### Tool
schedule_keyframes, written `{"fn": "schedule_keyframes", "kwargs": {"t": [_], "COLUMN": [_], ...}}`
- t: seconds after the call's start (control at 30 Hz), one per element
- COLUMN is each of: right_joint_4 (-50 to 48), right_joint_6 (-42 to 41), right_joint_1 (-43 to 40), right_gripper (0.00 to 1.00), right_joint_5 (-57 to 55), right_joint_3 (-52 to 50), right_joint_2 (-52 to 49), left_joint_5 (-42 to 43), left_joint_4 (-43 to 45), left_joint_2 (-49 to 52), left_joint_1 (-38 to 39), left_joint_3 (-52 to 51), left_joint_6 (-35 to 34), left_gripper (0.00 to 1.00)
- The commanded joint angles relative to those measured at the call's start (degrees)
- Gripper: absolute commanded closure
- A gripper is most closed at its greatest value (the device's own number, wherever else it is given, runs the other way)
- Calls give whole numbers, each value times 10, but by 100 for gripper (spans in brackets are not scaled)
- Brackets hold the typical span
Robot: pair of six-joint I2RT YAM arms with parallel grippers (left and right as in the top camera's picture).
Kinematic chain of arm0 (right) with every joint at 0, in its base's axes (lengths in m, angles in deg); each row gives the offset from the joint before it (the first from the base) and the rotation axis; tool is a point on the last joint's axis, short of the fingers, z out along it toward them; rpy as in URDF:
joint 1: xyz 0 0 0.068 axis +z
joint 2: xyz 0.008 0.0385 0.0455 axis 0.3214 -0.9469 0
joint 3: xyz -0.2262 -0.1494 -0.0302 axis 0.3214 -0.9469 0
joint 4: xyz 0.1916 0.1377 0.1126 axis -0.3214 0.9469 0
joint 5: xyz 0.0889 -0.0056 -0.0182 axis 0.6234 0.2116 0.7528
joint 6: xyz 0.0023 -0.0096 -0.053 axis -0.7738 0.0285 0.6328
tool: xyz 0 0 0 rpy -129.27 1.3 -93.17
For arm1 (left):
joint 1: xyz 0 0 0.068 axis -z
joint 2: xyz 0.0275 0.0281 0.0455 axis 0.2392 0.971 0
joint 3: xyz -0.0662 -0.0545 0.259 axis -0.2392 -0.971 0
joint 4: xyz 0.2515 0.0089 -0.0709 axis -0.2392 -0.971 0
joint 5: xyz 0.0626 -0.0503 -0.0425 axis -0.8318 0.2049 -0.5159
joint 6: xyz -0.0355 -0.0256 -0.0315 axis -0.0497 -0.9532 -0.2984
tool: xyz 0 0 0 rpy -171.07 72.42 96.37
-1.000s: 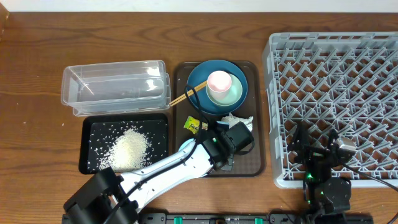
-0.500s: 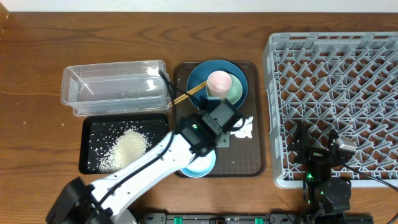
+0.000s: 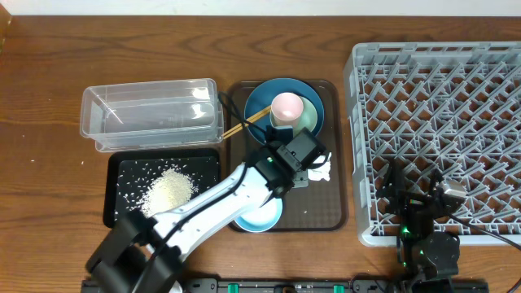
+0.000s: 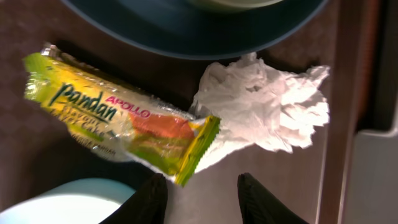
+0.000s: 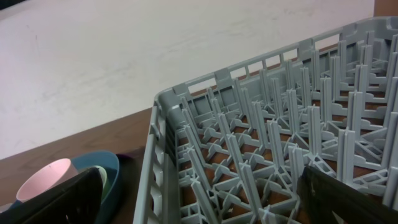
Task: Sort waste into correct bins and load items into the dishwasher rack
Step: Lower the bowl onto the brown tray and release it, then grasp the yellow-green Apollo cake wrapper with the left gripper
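My left gripper hangs open over the brown serving tray, nothing between its fingers. Just beyond its left fingertip lies the yellow-green snack wrapper, with the crumpled white napkin to its right. The dark-blue plate holds the mint-green bowl and the pink cup. The small white bowl sits at the tray's front, partly under my left arm. Rice lies in the black tray. My right gripper stands wide open at the dishwasher rack's front corner.
The clear tub stands behind the black tray and looks empty. A pair of chopsticks leans off the plate's left edge toward the tub. My left arm crosses the tray's front left corner.
My left gripper's jaws have parted, and the arm has swung up and left from the tray's front right. It now covers the wrapper in the overhead view; the white bowl shows more. Right arm still.
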Motion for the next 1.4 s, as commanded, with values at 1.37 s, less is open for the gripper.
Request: {"fn": "schedule_keyframes", "kwargs": {"t": [1.37], "right_joint_4": [2], "right_joint_6": [3], "right_joint_1": [-3], "right_gripper": [1], "right_joint_5": [-6], "right_joint_3": [-1], "right_joint_2": [3], "left_joint_5": [-95], "left_joint_4": [-1], "left_joint_2": [113], "left_joint_1": [-62], "left_joint_3": [-1], "left_joint_6": [-82], "left_gripper": [50]}}
